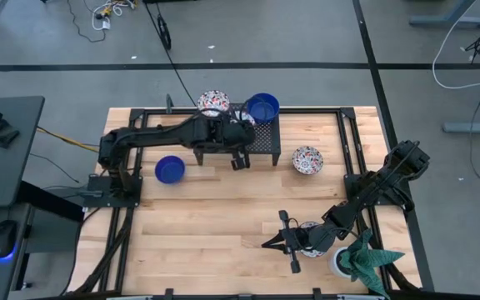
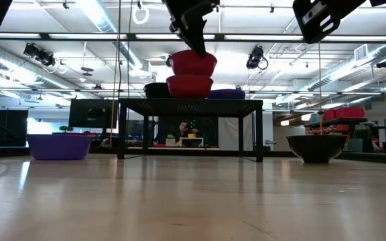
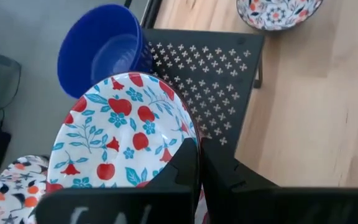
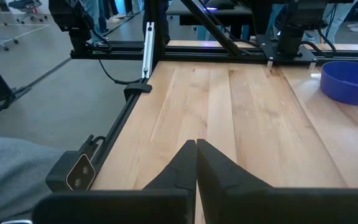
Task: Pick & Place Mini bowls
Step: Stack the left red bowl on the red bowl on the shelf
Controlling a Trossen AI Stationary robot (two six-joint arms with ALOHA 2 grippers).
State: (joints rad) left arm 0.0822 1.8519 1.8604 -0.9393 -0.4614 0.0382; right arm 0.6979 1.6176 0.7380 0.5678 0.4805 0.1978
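Note:
My left gripper [image 3: 199, 163] is shut on a white mini bowl with red fruit and blue leaves [image 3: 120, 134], above the black perforated rack [image 3: 219, 68]. In the low view this bowl [image 2: 193, 63] hangs just over another bowl [image 2: 189, 86] on the rack; whether they touch I cannot tell. A blue bowl [image 1: 262, 107] and a patterned bowl [image 1: 213, 102] stand on the rack's far side. On the table sit a blue bowl [image 1: 170, 169] and a patterned bowl [image 1: 307, 159]. My right gripper [image 4: 196, 160] is shut on nothing above the table's near part. My left gripper pinches the patterned bowl's rim [image 3: 194, 138], one finger [image 3: 182, 171] inside the bowl and the other [image 3: 229, 180] outside. The fingers slant down from the table's left side. The bowl is tilted, its inside turned toward the wrist camera.
A further patterned bowl [image 1: 315, 243] lies partly under my right arm near the front edge. Beside it stands a white pot with a green plant [image 1: 358, 260]. Bare wood [image 1: 215, 217] stretches across the table's middle and front left. A black frame [image 4: 135, 93] borders the table.

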